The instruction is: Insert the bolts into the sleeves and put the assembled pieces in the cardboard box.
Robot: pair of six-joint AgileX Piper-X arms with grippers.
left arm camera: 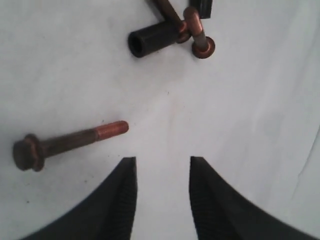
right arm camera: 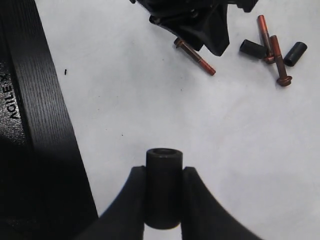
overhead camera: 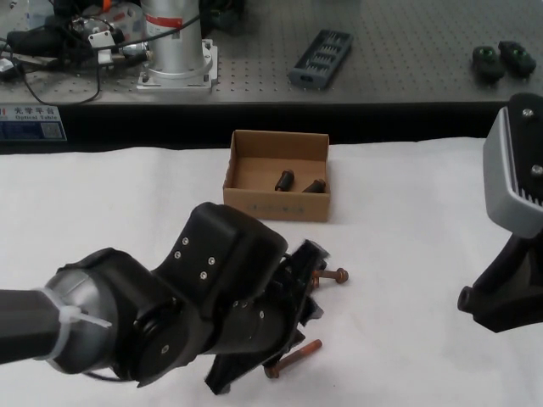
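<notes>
My left gripper (left arm camera: 162, 161) hovers open over the white cloth, its fingers (left arm camera: 125, 200) empty. A copper bolt (left arm camera: 70, 142) lies just ahead of it, also seen as the bolt (overhead camera: 293, 358) beside the left arm (overhead camera: 221, 297). Farther off lie a black sleeve (left arm camera: 152, 42) and two more bolts (left arm camera: 197, 32), with a second sleeve (right arm camera: 295, 53) close by. My right gripper (right arm camera: 164, 172) is shut on a black sleeve (right arm camera: 164, 192), held upright with its bore facing the camera. The cardboard box (overhead camera: 276, 203) holds two assembled pieces (overhead camera: 284, 180).
The right arm (overhead camera: 513, 212) stands at the bench's right edge. Behind the cloth, an optical table carries a metal post base (overhead camera: 174, 51), a dark rack (overhead camera: 321, 55) and two black parts (overhead camera: 503, 59). A black band (right arm camera: 35, 125) borders the right wrist view.
</notes>
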